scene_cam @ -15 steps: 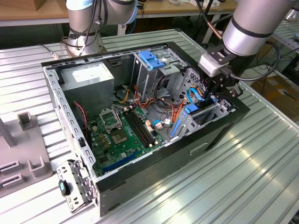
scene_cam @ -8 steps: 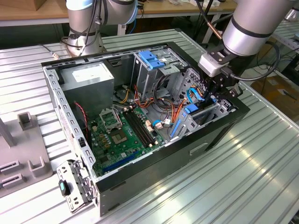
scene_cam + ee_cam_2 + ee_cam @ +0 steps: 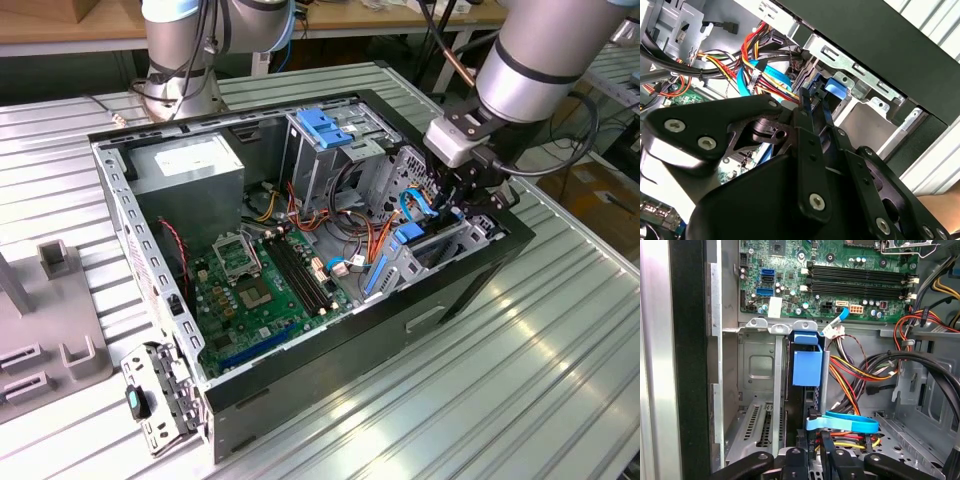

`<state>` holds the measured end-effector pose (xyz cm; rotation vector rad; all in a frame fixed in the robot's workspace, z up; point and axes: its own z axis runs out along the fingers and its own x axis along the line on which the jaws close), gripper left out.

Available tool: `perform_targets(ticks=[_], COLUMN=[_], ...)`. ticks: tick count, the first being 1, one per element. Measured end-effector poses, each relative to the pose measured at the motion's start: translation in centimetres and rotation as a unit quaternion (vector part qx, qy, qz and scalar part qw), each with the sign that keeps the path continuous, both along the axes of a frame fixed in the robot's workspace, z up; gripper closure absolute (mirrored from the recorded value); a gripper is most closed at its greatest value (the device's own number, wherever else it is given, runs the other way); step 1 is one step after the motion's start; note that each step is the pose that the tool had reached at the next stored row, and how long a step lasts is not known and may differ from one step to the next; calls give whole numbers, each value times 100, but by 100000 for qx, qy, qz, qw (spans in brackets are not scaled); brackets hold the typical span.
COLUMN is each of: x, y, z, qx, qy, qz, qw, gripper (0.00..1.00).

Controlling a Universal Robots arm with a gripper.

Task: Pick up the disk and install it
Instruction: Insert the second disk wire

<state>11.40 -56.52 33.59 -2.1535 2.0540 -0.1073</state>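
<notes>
A ribbed metal surface (image 3: 560,340) spreads beneath and around the pincer (image 3: 462,190); behind it stands a wooden bench (image 3: 60,25), with cardboard on the floor (image 3: 605,195) beside.

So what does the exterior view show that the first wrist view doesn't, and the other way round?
The exterior view takes in the robot arm, the slatted table and the grey power supply box. The first wrist view looks closely at the disk, standing on edge in its bay, with a flat blue cable near it. Both show the green motherboard.
</notes>
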Motion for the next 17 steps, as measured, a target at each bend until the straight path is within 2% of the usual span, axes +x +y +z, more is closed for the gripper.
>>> perform_targets(ticks=[6, 12, 17], x=[1, 2, 7], y=[4, 5, 5], z=[61, 72, 108], qx=[-9, -1, -3], qy=[-1, -1, 1], qz=[-4, 0, 1], qw=[100000, 100000, 100000], gripper=[76, 76, 76])
